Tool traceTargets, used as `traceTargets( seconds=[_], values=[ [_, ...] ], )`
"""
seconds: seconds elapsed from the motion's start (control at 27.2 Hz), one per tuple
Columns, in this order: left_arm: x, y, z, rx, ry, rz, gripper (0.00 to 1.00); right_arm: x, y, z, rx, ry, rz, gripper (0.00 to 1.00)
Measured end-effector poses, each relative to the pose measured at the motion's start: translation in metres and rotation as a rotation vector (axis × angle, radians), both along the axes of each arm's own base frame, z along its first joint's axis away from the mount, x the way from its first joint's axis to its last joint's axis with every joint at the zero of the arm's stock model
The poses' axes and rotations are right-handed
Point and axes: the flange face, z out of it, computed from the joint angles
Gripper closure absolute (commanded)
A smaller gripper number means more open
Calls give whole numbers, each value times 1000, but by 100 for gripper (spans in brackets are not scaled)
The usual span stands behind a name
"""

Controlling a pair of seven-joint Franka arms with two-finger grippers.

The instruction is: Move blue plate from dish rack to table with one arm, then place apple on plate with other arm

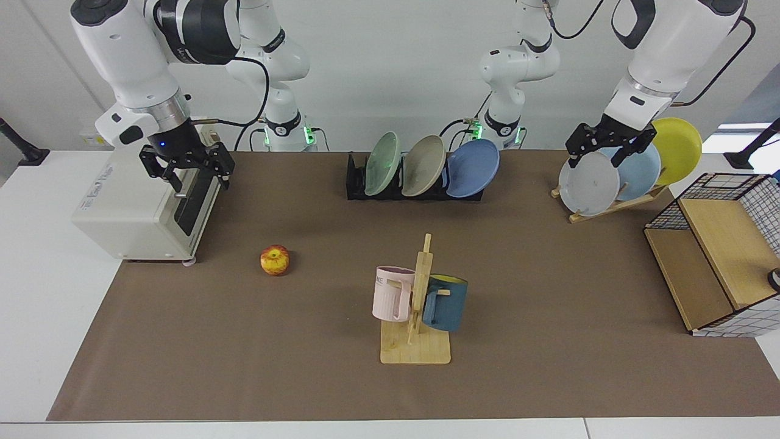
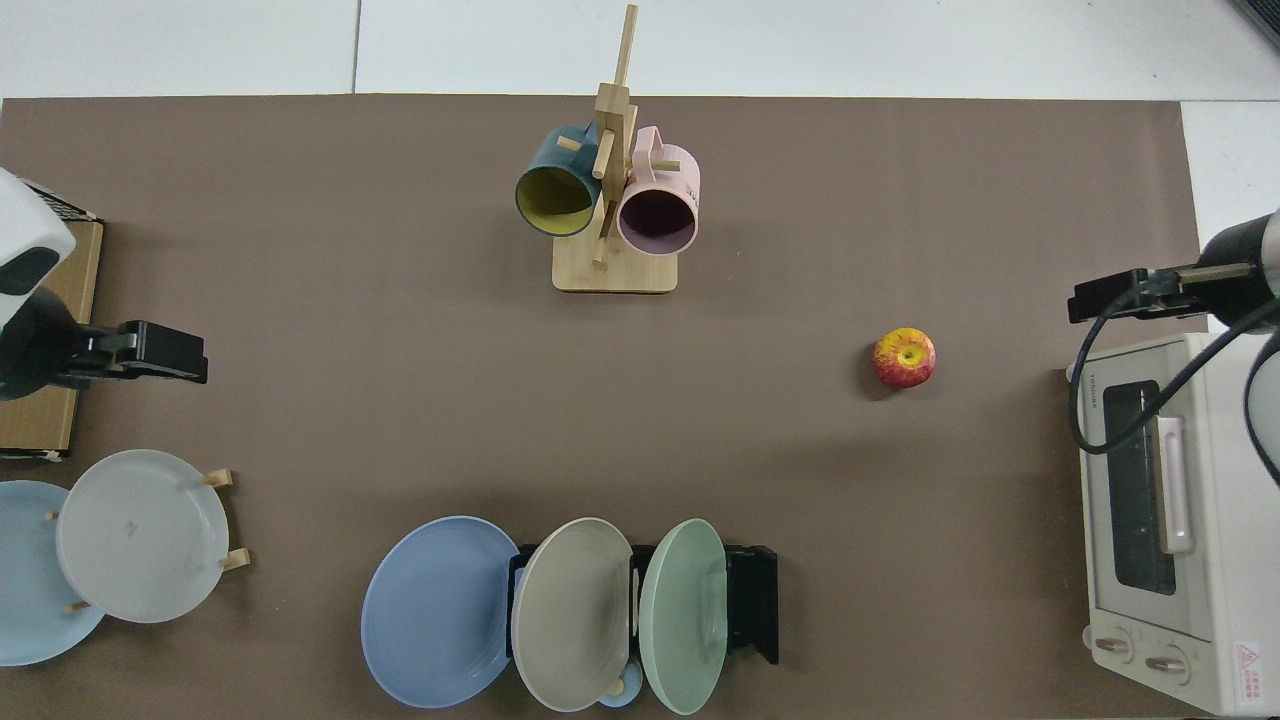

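Blue plate (image 1: 473, 168) leans in the dish rack (image 1: 356, 183) at the far edge of the mat. Apple (image 1: 275, 260) sits alone on the table (image 1: 548, 366). Left gripper (image 1: 603, 152) hangs, fingers spread, before the wooden plate stand (image 1: 609, 207); right gripper (image 1: 194, 172), also spread, above the toaster oven (image 1: 134, 213).

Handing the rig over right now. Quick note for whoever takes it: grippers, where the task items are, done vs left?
Left gripper: open, empty, hovering in front of the wooden plate stand. 
Right gripper: open, empty, hovering over the toaster oven.
Blue plate: in the dish rack, end slot nearest the left arm, leaning beside a beige and a green plate.
Apple: on the brown mat of the table, nearer the right arm.
Done: nothing.
Left: move the blue plate onto the table, then place the apple on it with the other arm.
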Motion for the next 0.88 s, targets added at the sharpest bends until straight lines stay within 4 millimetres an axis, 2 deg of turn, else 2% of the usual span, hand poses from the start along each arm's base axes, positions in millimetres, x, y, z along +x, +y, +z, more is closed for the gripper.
traceTargets(
  seconds=[0.26,0.88],
  values=[
    [-1,4,2,0,-4,8,0,0,0,0,0,0,0,0],
    [-4,-2,3,1,-4,-3,0,0,0,0,0,0,0,0]
  ],
)
